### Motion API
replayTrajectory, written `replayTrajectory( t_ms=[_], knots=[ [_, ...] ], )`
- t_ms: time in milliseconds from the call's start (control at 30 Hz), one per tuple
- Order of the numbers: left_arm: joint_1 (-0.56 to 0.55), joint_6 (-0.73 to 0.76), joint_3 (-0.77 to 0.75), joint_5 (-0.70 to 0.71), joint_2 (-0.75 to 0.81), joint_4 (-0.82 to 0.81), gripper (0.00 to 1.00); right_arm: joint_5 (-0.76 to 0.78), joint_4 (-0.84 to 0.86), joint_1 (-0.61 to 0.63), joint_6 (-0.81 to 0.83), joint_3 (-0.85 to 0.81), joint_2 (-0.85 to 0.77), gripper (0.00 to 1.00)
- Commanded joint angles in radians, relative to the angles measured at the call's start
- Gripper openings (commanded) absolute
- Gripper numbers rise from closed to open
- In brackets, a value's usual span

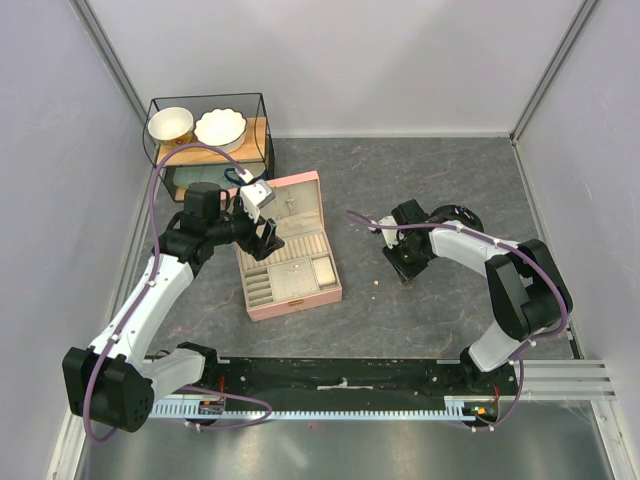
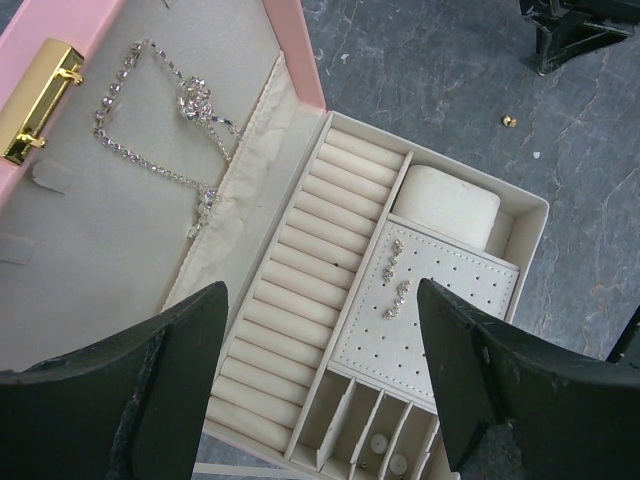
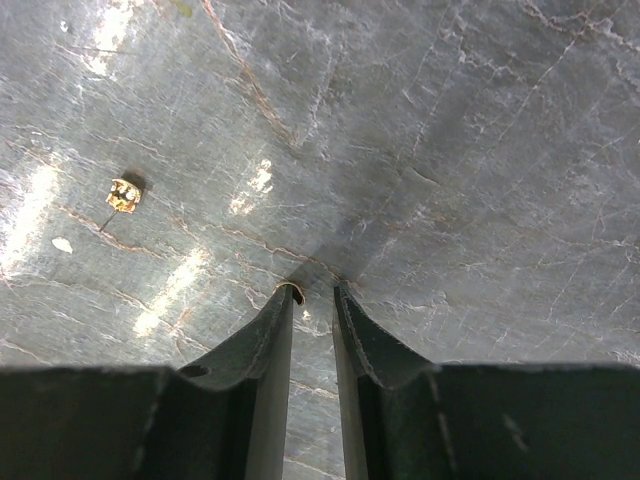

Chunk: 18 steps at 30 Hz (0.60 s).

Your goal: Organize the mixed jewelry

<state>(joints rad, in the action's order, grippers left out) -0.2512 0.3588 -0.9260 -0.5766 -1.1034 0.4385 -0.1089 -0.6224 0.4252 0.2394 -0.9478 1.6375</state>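
The pink jewelry box [image 1: 325, 292] lies open left of centre. In the left wrist view a silvery chain [image 2: 150, 130] lies in its lid [image 2: 80, 240]. Small sparkly earrings [image 2: 395, 290] sit on the perforated pad, and tiny pieces [image 2: 385, 450] lie in the front compartments. My left gripper [image 2: 325, 380] hovers over the box [image 1: 268, 240], open wide and empty. My right gripper [image 3: 315, 290] is down on the table [image 1: 404, 272], its jaws a narrow gap apart. A thin gold ring [image 3: 292, 290] peeks out at its left fingertip. A gold stud [image 3: 124, 194] lies to its left [image 1: 374, 290].
A black round stand [image 1: 455, 215] sits just behind the right gripper. A wire-framed case [image 1: 262, 130] holding two white bowls stands at the back left. Pale walls close in the table on three sides.
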Motion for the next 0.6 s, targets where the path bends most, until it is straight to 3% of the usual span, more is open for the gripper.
replayTrajectory(
  t_ms=[0, 567],
  knots=[
    [-0.005, 0.034, 0.003, 0.007, 0.008, -0.038, 0.83, -0.014, 0.023, -0.003, 0.008, -0.029, 0.008, 0.29],
    [-0.005, 0.035, 0.007, 0.004, 0.016, -0.038, 0.83, -0.026, 0.027, -0.002, 0.014, -0.042, 0.018, 0.25]
  ],
)
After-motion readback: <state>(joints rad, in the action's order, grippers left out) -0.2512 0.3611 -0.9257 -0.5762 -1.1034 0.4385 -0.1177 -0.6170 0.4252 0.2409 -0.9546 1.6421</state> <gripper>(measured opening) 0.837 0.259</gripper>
